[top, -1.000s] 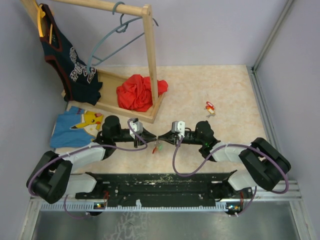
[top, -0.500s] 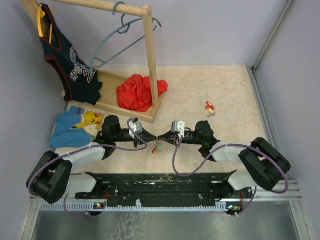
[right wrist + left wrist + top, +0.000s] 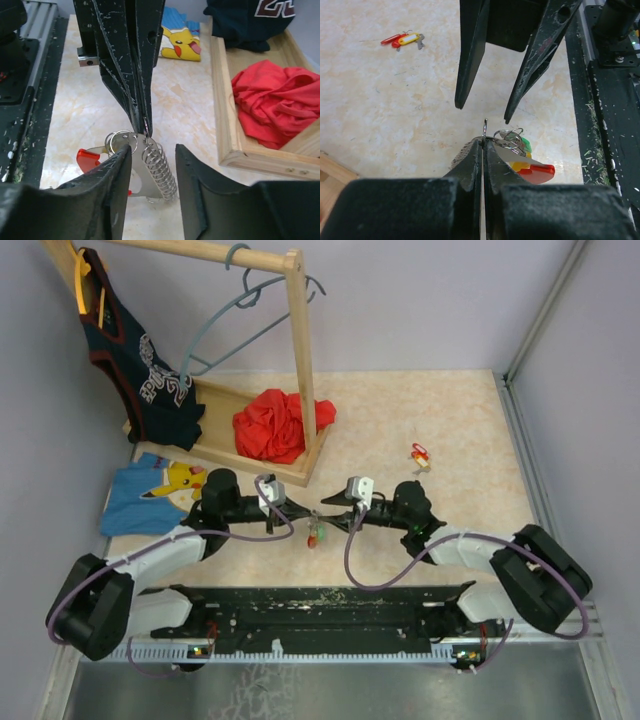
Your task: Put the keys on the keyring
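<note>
The keyring (image 3: 484, 128) is a thin metal loop with a flat plate and a wire coil (image 3: 161, 169), hanging above the table. My left gripper (image 3: 483, 142) is shut on its loop; in the top view it (image 3: 304, 510) sits at centre. Keys (image 3: 536, 171) with red, yellow and green tags dangle from small rings on it, seen also in the top view (image 3: 315, 536). My right gripper (image 3: 152, 149) stands open, one finger on either side of the coil, facing the left one (image 3: 334, 519). More keys (image 3: 420, 454) with red and yellow tags lie on the table to the right.
A wooden clothes rack (image 3: 298, 350) stands at the back left with a grey-blue hanger (image 3: 235, 310), a dark jersey (image 3: 140, 370) and a red cloth (image 3: 275, 425) on its base. A Pikachu shirt (image 3: 155, 490) lies left. A black rail (image 3: 310, 605) runs along the near edge.
My left gripper has closed on the keyring's loop. My right gripper, shut before, has opened and let go of it. The hanging keys have barely moved.
</note>
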Controlling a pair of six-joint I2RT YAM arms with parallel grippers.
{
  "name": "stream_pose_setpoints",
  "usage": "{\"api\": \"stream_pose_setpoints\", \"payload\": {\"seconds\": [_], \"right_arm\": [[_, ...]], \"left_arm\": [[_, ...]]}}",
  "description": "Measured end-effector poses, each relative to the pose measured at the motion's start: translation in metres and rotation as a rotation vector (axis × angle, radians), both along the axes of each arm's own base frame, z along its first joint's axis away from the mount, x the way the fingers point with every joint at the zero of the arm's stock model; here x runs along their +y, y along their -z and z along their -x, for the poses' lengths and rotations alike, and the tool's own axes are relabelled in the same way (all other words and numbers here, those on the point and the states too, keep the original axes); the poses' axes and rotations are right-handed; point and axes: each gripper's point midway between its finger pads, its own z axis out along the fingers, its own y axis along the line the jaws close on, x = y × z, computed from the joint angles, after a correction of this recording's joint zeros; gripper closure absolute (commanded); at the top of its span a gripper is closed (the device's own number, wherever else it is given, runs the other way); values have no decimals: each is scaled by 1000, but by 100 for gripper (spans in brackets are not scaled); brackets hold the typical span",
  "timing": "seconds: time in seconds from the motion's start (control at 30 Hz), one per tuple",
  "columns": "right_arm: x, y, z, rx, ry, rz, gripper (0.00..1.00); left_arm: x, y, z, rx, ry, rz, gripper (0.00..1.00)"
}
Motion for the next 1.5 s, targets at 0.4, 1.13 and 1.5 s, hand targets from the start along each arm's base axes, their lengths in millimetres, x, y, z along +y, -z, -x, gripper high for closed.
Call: {"api": "stream_pose_setpoints", "payload": {"seconds": [0.4, 1.13, 1.5], "right_arm": [[-44, 4, -35, 179, 388, 115, 8], [-170, 47, -137, 542, 1269, 307, 20], [-266, 83, -187, 675, 1656, 392, 38]], "left_arm": [[7, 4, -16, -5, -100, -57, 100], [16, -7, -27, 6, -217, -34, 100], [17, -5, -28, 17, -231, -36, 100]]}}
